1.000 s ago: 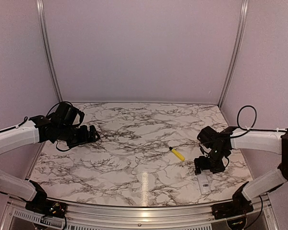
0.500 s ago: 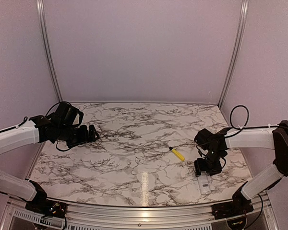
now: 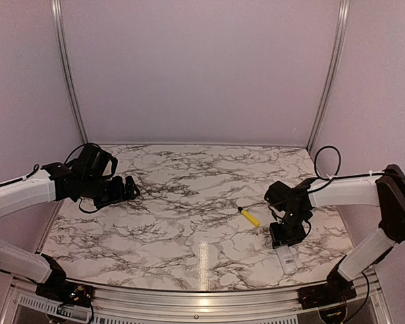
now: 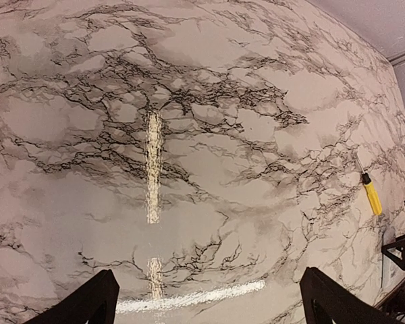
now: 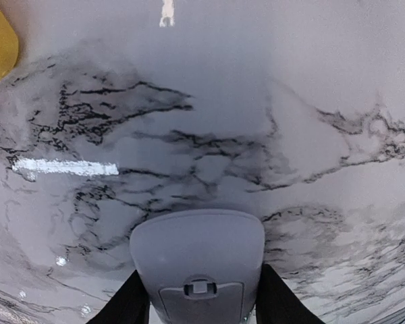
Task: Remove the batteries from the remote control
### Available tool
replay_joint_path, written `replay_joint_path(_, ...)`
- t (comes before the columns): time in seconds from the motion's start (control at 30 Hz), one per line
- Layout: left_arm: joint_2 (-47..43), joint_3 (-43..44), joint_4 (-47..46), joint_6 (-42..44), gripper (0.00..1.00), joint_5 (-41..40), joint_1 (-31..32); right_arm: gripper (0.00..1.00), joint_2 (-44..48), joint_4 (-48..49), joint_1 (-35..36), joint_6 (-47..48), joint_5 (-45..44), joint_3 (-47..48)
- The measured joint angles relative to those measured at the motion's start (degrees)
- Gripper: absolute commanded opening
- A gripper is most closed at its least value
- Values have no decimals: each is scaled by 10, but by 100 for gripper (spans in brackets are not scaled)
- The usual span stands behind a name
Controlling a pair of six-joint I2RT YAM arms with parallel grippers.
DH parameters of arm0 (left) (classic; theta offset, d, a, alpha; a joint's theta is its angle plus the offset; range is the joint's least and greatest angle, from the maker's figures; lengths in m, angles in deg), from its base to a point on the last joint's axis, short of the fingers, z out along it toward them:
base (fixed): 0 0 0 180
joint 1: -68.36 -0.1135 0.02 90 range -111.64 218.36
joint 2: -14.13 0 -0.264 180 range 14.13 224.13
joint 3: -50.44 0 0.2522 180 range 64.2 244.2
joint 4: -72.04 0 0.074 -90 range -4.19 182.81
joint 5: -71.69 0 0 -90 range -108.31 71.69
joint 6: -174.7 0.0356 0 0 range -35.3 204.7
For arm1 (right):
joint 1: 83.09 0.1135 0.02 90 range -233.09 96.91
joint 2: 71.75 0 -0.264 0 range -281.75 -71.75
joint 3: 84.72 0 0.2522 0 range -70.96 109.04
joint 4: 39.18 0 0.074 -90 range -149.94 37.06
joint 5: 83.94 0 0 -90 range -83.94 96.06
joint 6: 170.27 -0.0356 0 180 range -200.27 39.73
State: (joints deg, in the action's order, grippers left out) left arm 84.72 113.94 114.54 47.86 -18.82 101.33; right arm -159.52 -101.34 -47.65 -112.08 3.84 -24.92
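The left claw [image 4: 207, 300] gapes wide over the marble table [image 4: 209, 101], a yellow-handled screwdriver [image 4: 371, 197] lying at far right.

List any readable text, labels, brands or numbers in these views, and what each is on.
No readable text in any view.
remote control: plain pale face, no print visible.
screwdriver: yellow handle, too small to show any marking.
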Motion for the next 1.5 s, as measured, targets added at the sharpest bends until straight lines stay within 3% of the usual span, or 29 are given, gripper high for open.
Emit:
replay_joint_path(0.4, 0, 0, -2, 5, 99, 0, 3, 37, -6, -14, 3, 0, -1, 23)
replay_joint_path(0.73, 0, 0, -40, 9, 99, -11, 54, 32, -4, -25, 3, -21, -3, 163)
replay_joint_path(1.03, 15, 4, -143, -5, 98, -31, 122, 32, -4, -9, -1, -84, 6, 238)
replay_joint_path(1.5, 153, 76, -323, -9, 94, -25, 213, 31, -24, 60, -28, -219, 73, 275)
